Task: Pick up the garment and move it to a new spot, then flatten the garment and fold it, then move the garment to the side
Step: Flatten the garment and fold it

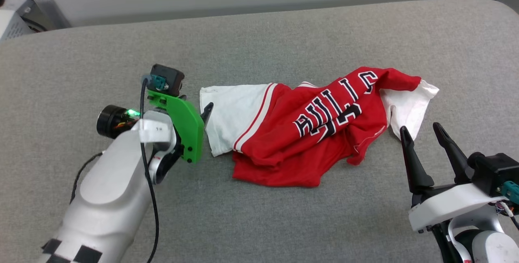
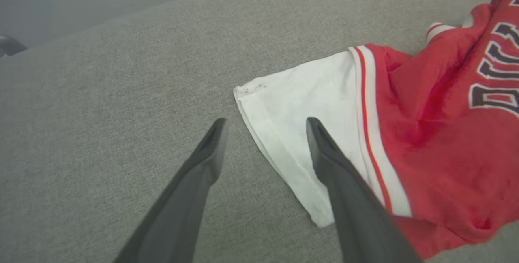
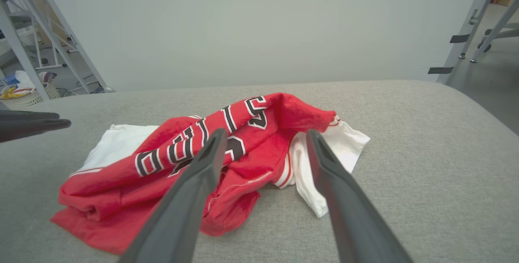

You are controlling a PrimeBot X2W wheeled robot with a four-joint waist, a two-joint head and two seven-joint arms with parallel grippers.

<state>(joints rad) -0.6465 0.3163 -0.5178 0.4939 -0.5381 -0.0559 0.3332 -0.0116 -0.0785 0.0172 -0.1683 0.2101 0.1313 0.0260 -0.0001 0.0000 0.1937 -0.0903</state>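
Observation:
The garment [image 1: 284,141], a red jersey with white sleeves and black "BULLS" lettering, lies crumpled in the middle of the grey padded surface [image 1: 284,32]. My left gripper [image 1: 206,113] hovers at the edge of the garment's left white sleeve [image 1: 231,117]. In the left wrist view that gripper [image 2: 265,123] is open, its jaws straddling the sleeve's hem [image 2: 284,105] beside the garment's red body [image 2: 425,133]. My right gripper [image 1: 421,131] stands open just short of the right white sleeve [image 1: 409,109]. In the right wrist view that gripper [image 3: 266,133] points at the garment [image 3: 121,182], empty.
The grey surface runs wide on all sides of the garment, with a rounded far right corner [image 3: 466,97]. Behind it is a pale wall [image 3: 259,24]. Metal frame legs [image 3: 458,28] and a basket [image 3: 24,93] stand off the surface. The left gripper's fingers [image 3: 32,123] show at that view's left edge.

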